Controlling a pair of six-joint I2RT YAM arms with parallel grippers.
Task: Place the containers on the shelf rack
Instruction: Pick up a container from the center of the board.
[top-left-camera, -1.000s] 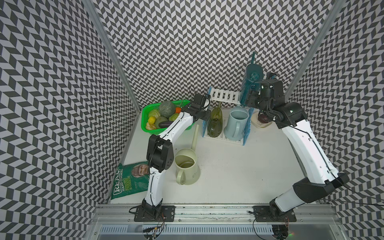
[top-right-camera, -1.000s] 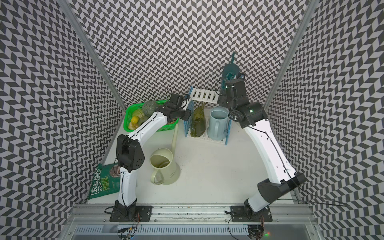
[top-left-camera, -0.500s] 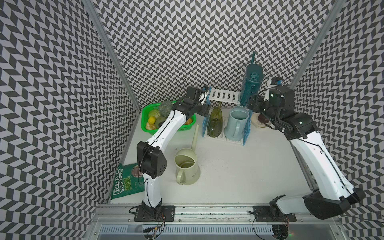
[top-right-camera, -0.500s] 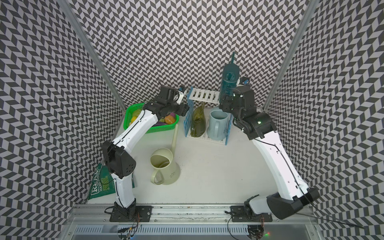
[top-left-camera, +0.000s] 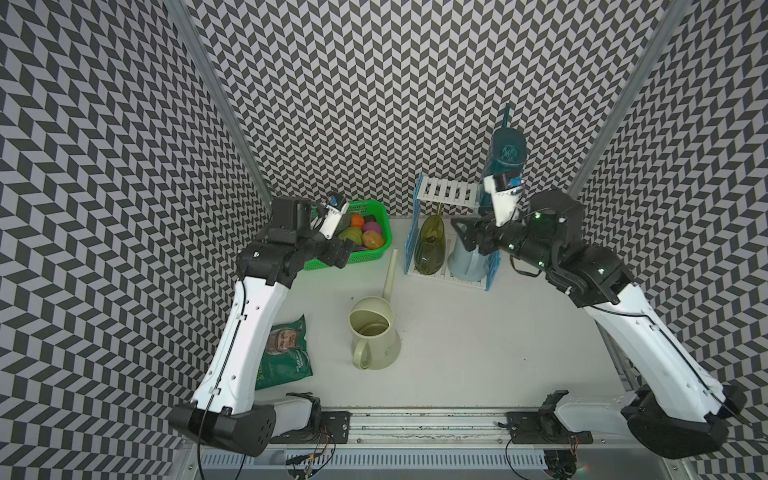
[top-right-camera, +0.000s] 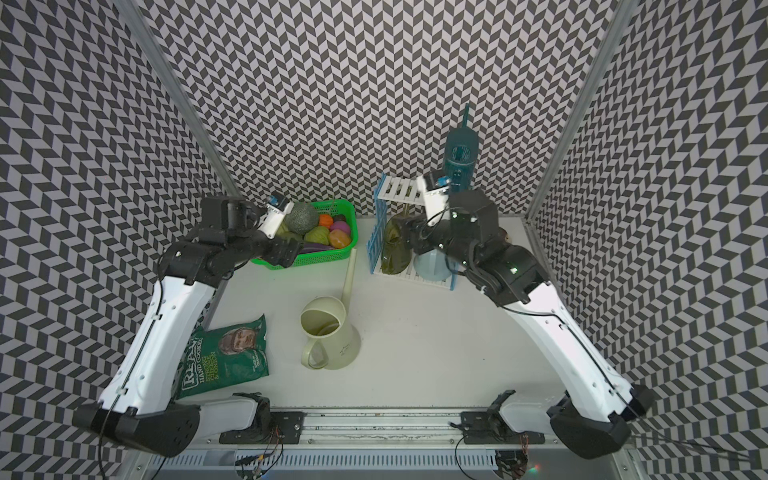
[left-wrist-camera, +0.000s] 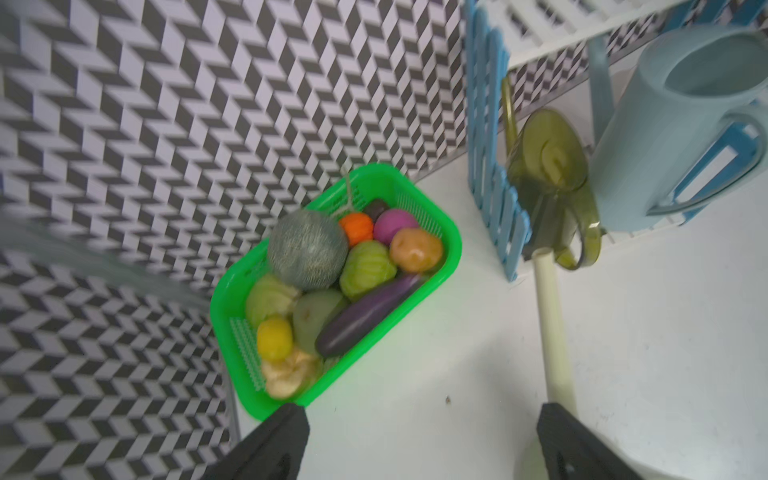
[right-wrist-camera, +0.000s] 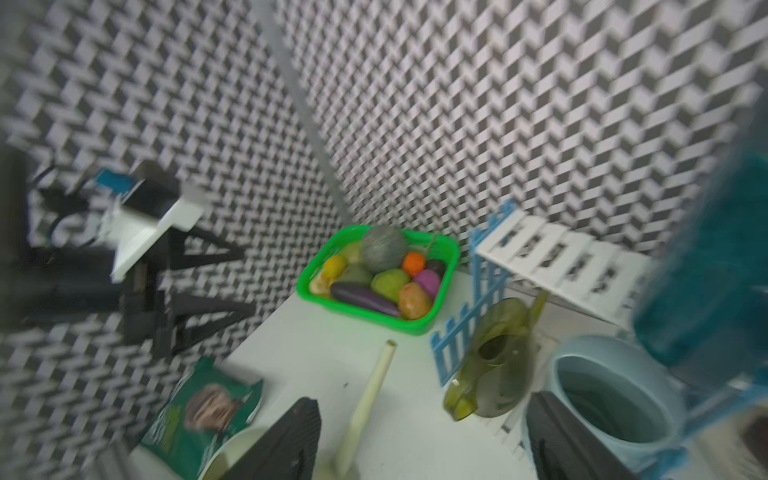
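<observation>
Cream can (top-left-camera: 386, 349) stands apart from left gripper (left-wrist-camera: 419, 419), right gripper (right-wrist-camera: 422, 409) (jaws spread).

"REAL HAND COOKED STRONG CHEESE & ONION" on snack bag (top-right-camera: 222, 357)

Pose: left arm (top-left-camera: 245, 332) slants up from the near-left base to a bent elbow, forearm reaching right. On it, left gripper (left-wrist-camera: 419, 419) has jaws wide apart, nothing between them. Opposite, right arm (top-left-camera: 648, 345) slants up from the near-right base, forearm reaching left. Its right gripper (right-wrist-camera: 422, 415) likewise gapes wide, empty.
</observation>
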